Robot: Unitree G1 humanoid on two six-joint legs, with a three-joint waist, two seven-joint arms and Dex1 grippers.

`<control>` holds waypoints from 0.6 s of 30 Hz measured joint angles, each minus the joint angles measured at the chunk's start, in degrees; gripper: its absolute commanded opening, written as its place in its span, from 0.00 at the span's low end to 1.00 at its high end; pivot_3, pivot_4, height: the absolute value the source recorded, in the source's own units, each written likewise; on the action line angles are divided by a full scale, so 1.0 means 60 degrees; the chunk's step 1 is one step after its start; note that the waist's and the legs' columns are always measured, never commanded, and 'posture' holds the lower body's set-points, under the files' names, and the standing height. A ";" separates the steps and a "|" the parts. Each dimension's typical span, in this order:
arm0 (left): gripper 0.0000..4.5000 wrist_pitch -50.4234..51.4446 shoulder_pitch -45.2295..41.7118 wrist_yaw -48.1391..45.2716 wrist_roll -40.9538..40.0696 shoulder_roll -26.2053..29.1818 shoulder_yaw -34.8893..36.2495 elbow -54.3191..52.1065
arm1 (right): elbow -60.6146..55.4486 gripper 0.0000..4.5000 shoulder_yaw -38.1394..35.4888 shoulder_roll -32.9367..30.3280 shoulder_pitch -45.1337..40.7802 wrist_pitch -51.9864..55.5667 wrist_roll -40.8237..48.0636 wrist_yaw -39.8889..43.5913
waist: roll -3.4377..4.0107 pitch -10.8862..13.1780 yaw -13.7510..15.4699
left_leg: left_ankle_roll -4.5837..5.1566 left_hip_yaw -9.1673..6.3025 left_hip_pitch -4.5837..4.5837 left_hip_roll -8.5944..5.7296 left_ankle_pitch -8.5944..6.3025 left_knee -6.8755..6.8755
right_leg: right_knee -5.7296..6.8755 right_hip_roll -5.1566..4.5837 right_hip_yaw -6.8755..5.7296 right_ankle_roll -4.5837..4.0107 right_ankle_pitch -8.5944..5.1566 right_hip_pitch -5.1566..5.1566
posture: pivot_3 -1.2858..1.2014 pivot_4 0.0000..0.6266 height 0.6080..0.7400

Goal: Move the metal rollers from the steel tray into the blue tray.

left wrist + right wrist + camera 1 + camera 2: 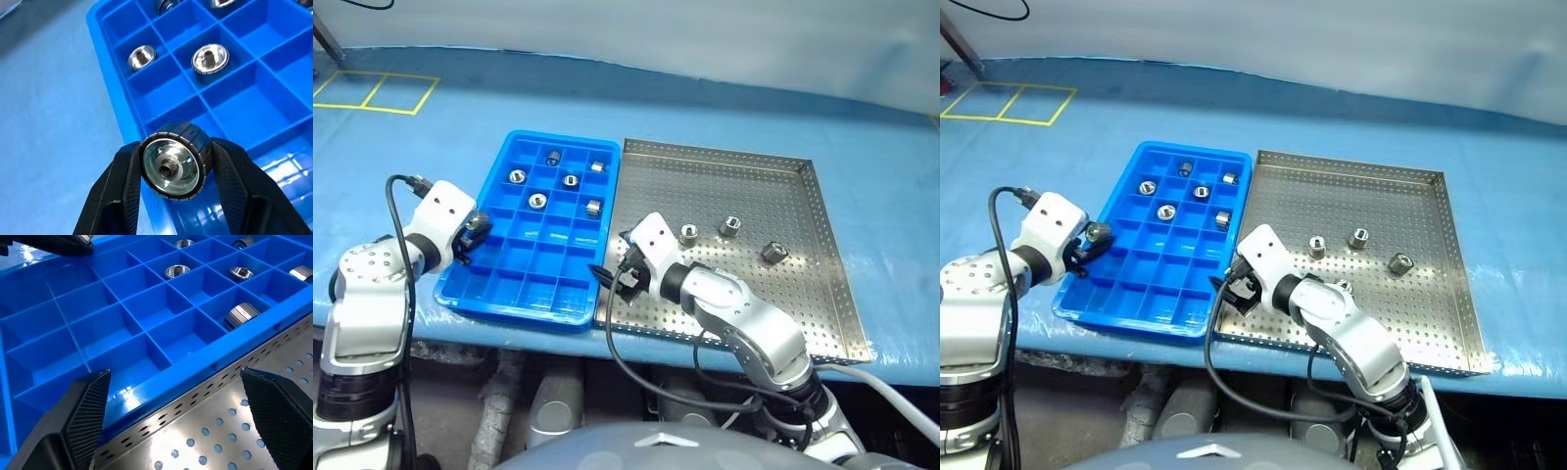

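we saw the blue tray [533, 284] and the steel tray [773, 294] side by side on the blue table cover [724, 108], long rims touching or nearly so, both w/ near rims close to the table's near edge. far of both trays the cover lay bare and open; yellow tape squares [372, 91] marked the far left corner.

left gripper [475, 230] hung at the blue tray's left rim, abt mid-length, fingers [122, 186] clamped on one roller [173, 161], held above the rim and left column of cells. right gripper [619, 274] sat over the seam betw. the trays at the near end, fingers [88, 406] spread wide, nothing betw. them; in its wrist view the blue rim and steel rim ran straight across betw. the fingers.

six metal rollers [536, 203] lay in the blue tray's far cells, one per cell; near rows stood open. three more rollers [729, 226] lay on the steel tray's floor mid-way, right of the right gripper, well apart. a black cable [617, 352] looped below the right wrist, another arched over the left arm [396, 211].
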 measured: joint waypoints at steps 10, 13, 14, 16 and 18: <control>0.42 -0.0166 -0.0884 0.1172 -0.0128 -0.0217 -0.0333 0.0697 | -0.0071 1.00 -0.0005 0.0070 0.0379 0.0003 -0.0018 -0.0080 | -0.0002 -0.0001 -0.0068 | -0.0008 -0.0001 0.0004 0.0020 0.0005 -0.0012 | 0.0006 0.0010 -0.0025 -0.0019 0.0012 -0.0009 | 0.59 0.24 1.00; 0.42 -0.0357 -0.1247 0.1252 -0.0186 -0.0206 -0.0658 0.1014 | -0.0116 1.00 -0.0029 0.0196 0.0546 0.0011 -0.0016 -0.0219 | -0.0002 -0.0001 -0.0126 | -0.0008 0.0000 0.0001 0.0017 0.0005 -0.0021 | 0.0001 0.0006 -0.0025 -0.0020 0.0013 -0.0012 | 0.58 0.24 1.00; 0.42 -0.0363 -0.1323 0.1259 -0.0210 -0.0203 -0.0779 0.1105 | -0.0149 1.00 -0.0027 0.0211 0.0616 0.0014 -0.0018 -0.0245 | -0.0002 -0.0001 -0.0164 | -0.0008 -0.0001 -0.0003 0.0017 0.0005 -0.0021 | 0.0000 0.0006 -0.0026 -0.0020 0.0013 -0.0015 | 0.58 0.24 1.00; 0.42 -0.0362 -0.1379 0.1204 -0.0245 -0.0059 -0.1145 0.1258 | -0.0181 1.00 -0.0024 0.0216 0.0714 0.0020 -0.0023 -0.0302 | -0.0002 -0.0001 -0.0234 | -0.0008 -0.0001 -0.0002 0.0016 0.0005 -0.0024 | -0.0001 0.0004 -0.0024 -0.0021 0.0013 -0.0015 | 0.58 0.24 1.00; 0.42 -0.0341 -0.1388 0.1125 -0.0271 0.0080 -0.1563 0.1407 | -0.0210 1.00 -0.0025 0.0217 0.0787 0.0026 -0.0029 -0.0391 | -0.0002 -0.0001 -0.0292 | -0.0008 -0.0001 -0.0003 0.0016 0.0005 -0.0025 | -0.0001 0.0005 -0.0025 -0.0019 0.0012 -0.0017 | 0.57 0.24 1.00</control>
